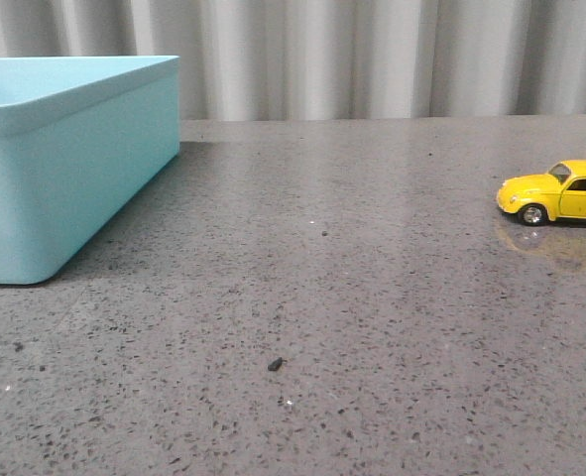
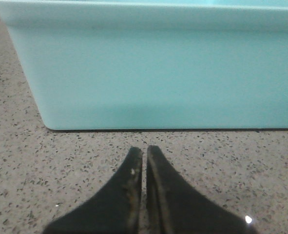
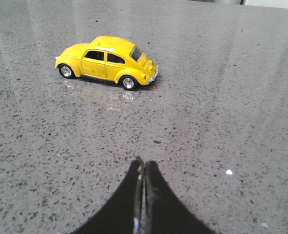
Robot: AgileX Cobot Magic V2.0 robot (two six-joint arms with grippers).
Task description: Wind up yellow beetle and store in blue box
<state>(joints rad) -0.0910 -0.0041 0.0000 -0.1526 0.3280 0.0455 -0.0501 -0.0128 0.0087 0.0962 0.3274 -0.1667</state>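
Currently yellow beetle (image 3: 106, 62) on table (image 1: 322, 297), blue box (image 1: 64, 159) well apart, both tools (left (image 2: 144, 152), right (image 3: 144, 165)) clenched empty.

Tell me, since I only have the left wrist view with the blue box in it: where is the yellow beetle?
Observer: The yellow beetle stands on its wheels at the table's right side, far from the blue box.
Operator: Is any claw holding it?
Observer: No. The right claw is shut and empty, short of the car.
Operator: Which way does it face?
Observer: In the front view, its nose points left, toward the box.
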